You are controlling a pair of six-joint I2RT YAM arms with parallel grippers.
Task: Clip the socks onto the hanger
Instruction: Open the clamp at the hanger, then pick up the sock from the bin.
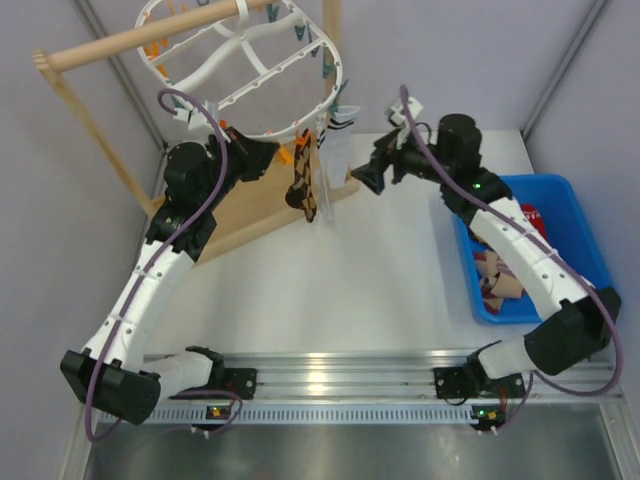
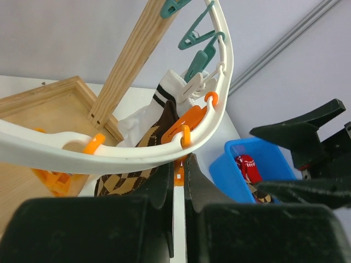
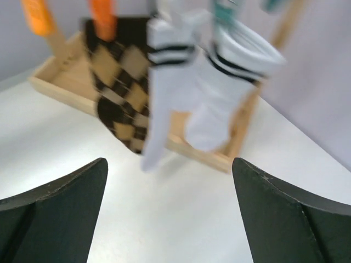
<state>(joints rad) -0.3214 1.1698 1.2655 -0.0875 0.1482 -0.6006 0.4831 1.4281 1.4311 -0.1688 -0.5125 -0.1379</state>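
The white oval hanger [image 1: 331, 62] hangs from the wooden rack, with its rim [image 2: 109, 156] just above my left gripper [image 2: 180, 159]. A brown-black argyle sock [image 1: 303, 186] hangs from an orange clip [image 2: 189, 118]. White socks with dark cuff bands [image 1: 336, 140] hang beside it from a white clip and a teal clip. My left gripper [image 1: 274, 153] is shut under the rim next to the orange clip, and nothing shows between its fingers. My right gripper [image 1: 372, 174] stands wide open and empty, facing the hung socks [image 3: 164, 98] from a short distance to their right.
The wooden pole rack [image 1: 150, 36] has a tray base [image 1: 245, 210] at the back left. A blue bin [image 1: 570, 200] on the right holds a red sock [image 1: 530, 215] and tan-maroon striped socks [image 1: 497, 282]. Teal clips [image 2: 193, 38] hang along the rim.
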